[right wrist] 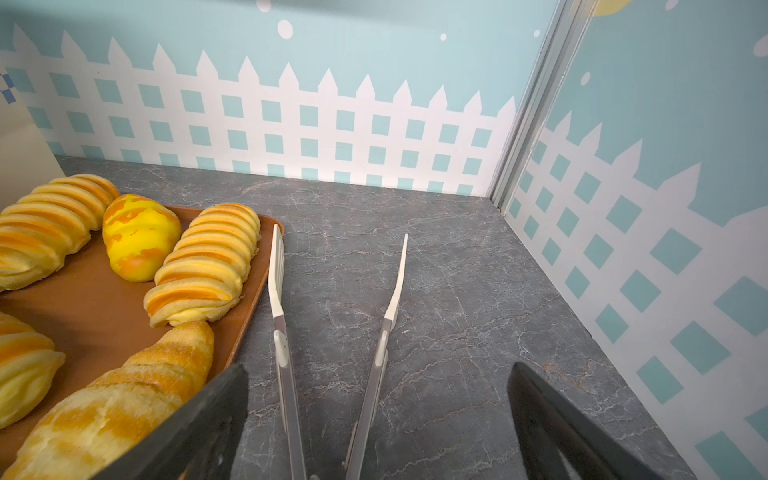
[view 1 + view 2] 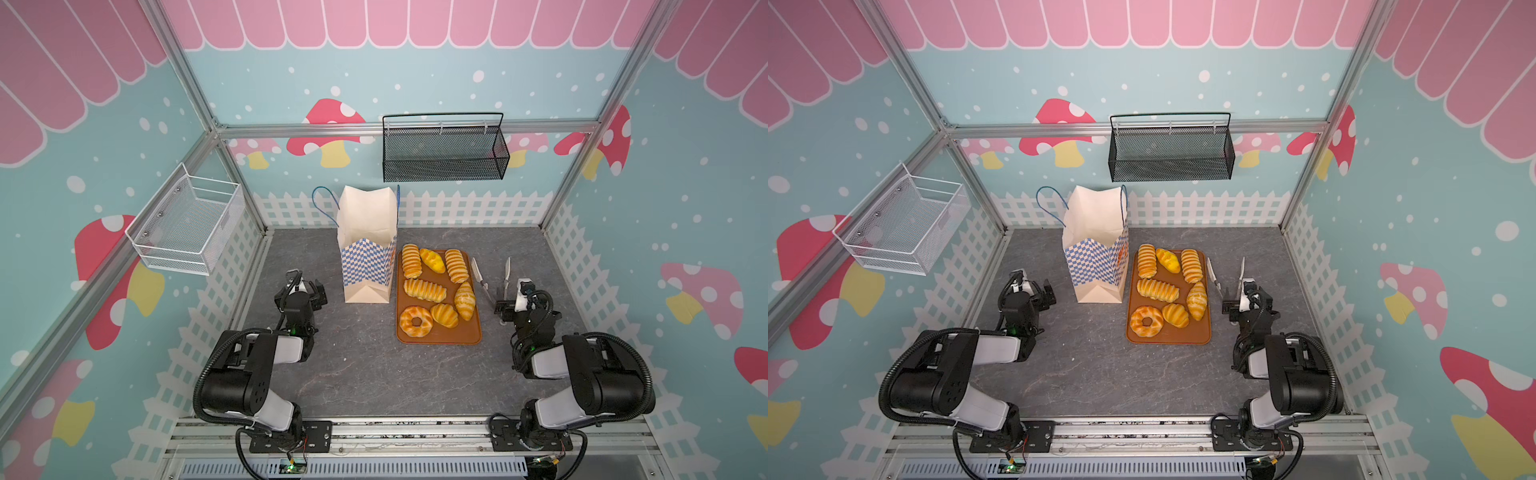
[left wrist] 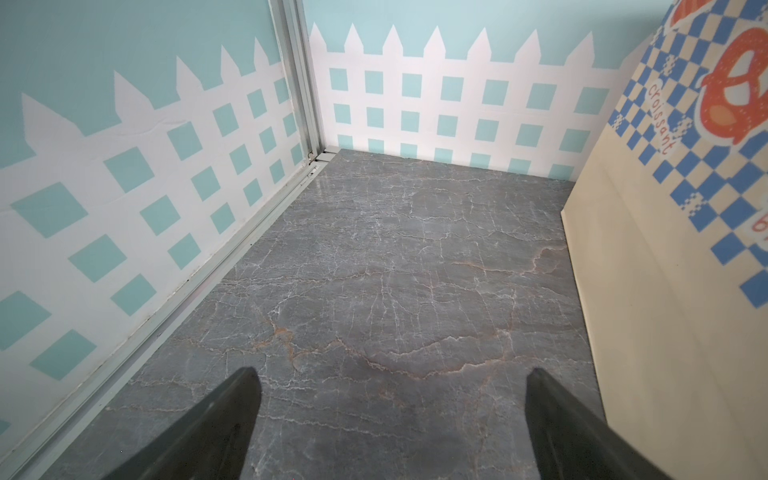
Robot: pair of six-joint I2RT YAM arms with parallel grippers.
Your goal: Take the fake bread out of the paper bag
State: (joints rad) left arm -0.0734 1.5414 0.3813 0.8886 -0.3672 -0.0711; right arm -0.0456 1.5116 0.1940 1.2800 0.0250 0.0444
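Right of bag (image 2: pixel 365 249): tray (image 2: pixel 457 332) w/ bread (image 2: pixel 424 289); tongs (image 1: pixel 282 357) ahead of R jaws; both jaws wide open, empty.

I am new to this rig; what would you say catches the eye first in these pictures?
The fake bread, seven glossy golden pastries, fills a brown tray at mid-table in both top views. Just left of it the paper bag stands upright, tall and cream with a blue checkered band. Right of the tray, pale tongs lie on the grey table between the jaws of the open right gripper.
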